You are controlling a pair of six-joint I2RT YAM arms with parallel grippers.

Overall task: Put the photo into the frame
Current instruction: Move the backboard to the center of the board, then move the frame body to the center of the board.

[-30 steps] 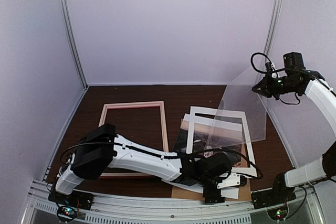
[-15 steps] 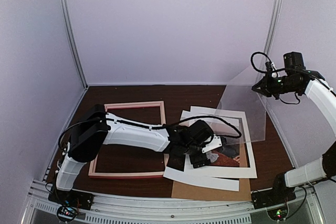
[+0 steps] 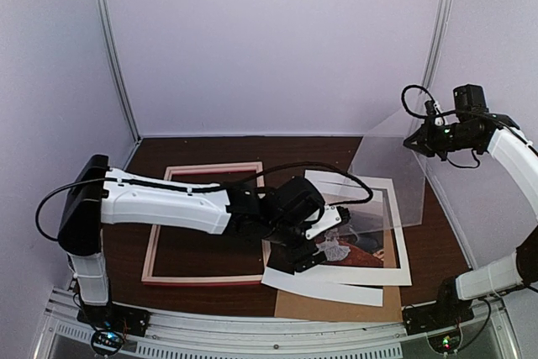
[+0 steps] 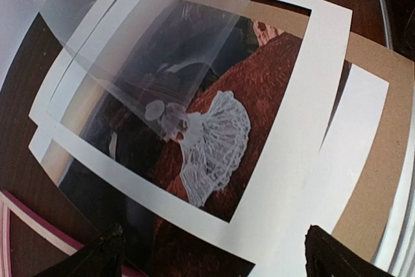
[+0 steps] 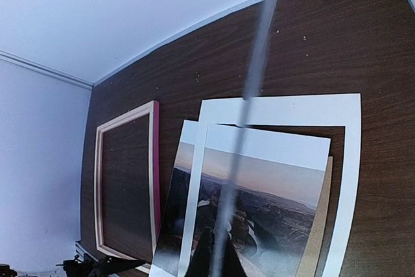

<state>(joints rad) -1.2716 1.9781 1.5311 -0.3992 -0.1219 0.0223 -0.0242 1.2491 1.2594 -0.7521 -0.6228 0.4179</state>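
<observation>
The left claw (image 3: 324,243) is rising wide open just above the photo (image 4: 259,89), gripping nothing. The photo is lying under the white mat (image 4: 305,108) on the brown board (image 4: 373,160), just beside the frame (image 3: 210,168), which is lying flat with nothing in it. The right claw (image 3: 418,142) is pinching the clear sheet (image 3: 391,174) and holding it up high. I think the left claw is backing away, leaving the photo under the mat.
</observation>
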